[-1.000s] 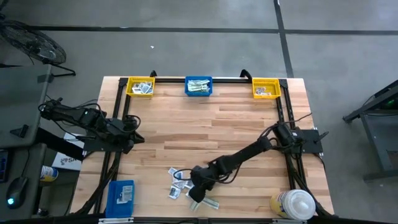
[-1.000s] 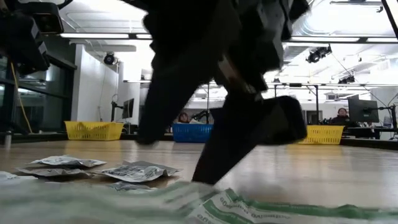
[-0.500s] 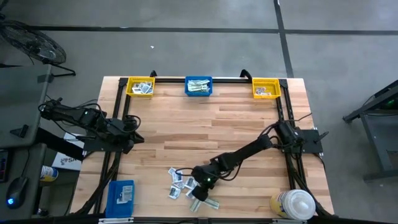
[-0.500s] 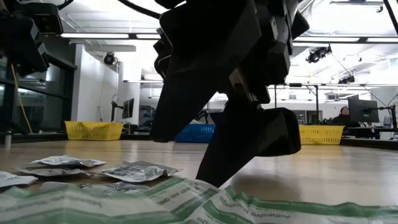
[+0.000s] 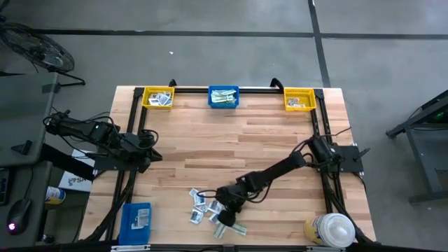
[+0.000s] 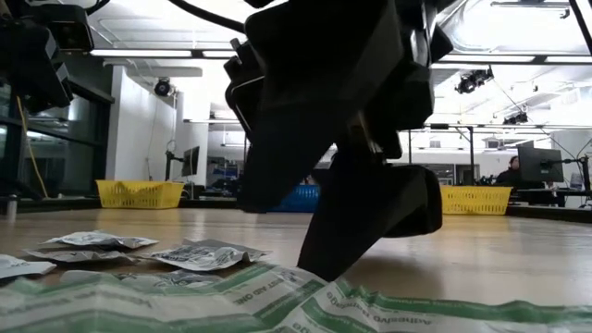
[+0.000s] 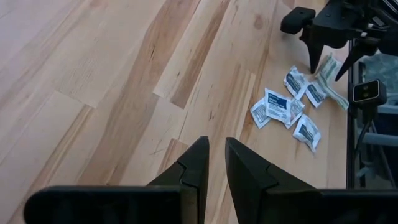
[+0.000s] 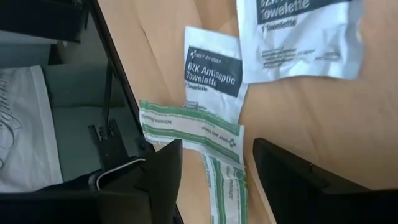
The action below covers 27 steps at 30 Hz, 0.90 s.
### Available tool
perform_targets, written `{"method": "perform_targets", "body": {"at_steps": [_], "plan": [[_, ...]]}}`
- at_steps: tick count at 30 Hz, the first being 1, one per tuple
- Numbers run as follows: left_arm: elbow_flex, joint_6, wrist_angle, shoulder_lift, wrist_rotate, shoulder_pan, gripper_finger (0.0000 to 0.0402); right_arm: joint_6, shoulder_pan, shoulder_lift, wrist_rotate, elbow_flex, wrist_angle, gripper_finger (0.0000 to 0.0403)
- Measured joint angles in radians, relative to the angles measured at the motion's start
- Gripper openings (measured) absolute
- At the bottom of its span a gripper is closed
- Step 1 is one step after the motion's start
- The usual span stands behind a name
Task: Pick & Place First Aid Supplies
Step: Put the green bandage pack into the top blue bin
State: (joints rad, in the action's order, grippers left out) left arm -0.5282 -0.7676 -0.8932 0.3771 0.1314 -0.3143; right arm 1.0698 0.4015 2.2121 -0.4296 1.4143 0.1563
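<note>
My right gripper (image 5: 225,212) (image 6: 356,254) is low over a loose pile of packets by the table's near edge, fingers open and pointing down. White squarish towelette packets (image 8: 212,68) (image 5: 203,208) lie flat on the wood. Narrow green-and-white strips (image 8: 214,149) (image 6: 277,301) (image 5: 232,227) lie crossed at the pile's near side. In the right wrist view the fingers stand on either side of the strips. My left gripper (image 5: 148,152) (image 7: 217,149) waits slightly open above the table's left side, far from the pile (image 7: 283,107). My right gripper comes from above, pointing down, with its open fingers astride the green-and-white strips (image 8: 217,140), which lie flat on the table. In the low view one fingertip (image 6: 319,264) reaches down to the strips' top; whether it touches them, I cannot tell.
Along the far edge stand a yellow bin (image 5: 158,98), a blue bin (image 5: 224,97) and a second yellow bin (image 5: 299,99), each with packets inside. A blue box (image 5: 136,218) sits at the near left corner, a white-capped bottle (image 5: 330,229) at the near right. Bare wood lies between.
My right gripper has sunk a little onto the pile's near side and come slightly toward the near edge, staying open. The green-and-white strips nearest the low camera have shifted a little.
</note>
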Motion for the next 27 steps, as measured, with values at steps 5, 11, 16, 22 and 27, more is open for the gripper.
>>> {"method": "perform_targets", "body": {"at_steps": [5, 11, 16, 22, 27], "plan": [[0.000, 0.000, 0.000, 0.000, 0.000, 0.000, 0.0053, 0.015, 0.014, 0.001, -0.022, -0.002, -0.028, 0.0186], [0.000, 0.000, 0.000, 0.000, 0.000, 0.000, 0.0053, 0.030, 0.019, 0.002, -0.031, -0.004, -0.062, 0.0173], [0.000, 0.000, 0.000, 0.000, 0.005, 0.000, 0.0053, 0.053, 0.019, 0.003, -0.023, -0.004, -0.079, 0.0150], [0.000, 0.000, 0.000, 0.000, 0.013, 0.000, 0.0053, 0.112, 0.020, 0.004, 0.002, -0.004, -0.094, 0.0112], [0.000, 0.000, 0.001, 0.000, 0.015, 0.000, 0.0053, 0.168, 0.021, 0.004, 0.033, -0.003, -0.102, 0.0074]]}}
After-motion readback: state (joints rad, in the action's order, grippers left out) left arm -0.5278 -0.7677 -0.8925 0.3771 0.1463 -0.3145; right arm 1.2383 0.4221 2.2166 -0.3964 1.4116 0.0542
